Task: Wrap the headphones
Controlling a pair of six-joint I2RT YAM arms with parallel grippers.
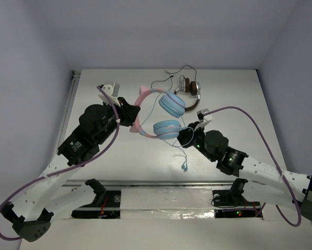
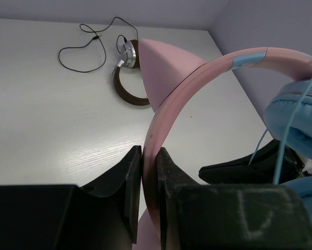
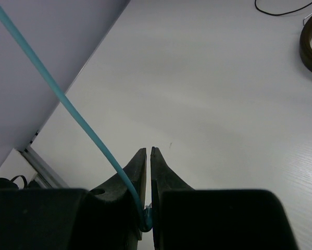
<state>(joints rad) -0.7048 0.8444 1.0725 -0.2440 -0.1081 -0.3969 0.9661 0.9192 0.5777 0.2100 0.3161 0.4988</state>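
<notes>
While the left claw (image 2: pixel 149 156) pinches the pink headband (image 2: pixel 154 130), the headphones (image 1: pixel 165 114) hang in the air, well above the bench (image 1: pixel 119 166). Right claw (image 3: pixel 148 156) is pressed together on the thin blue cable (image 3: pixel 67 105). Headband looks stiff and light, so it's a good handle. Cable is limp and slippery and likely needs tension while winding.
</notes>
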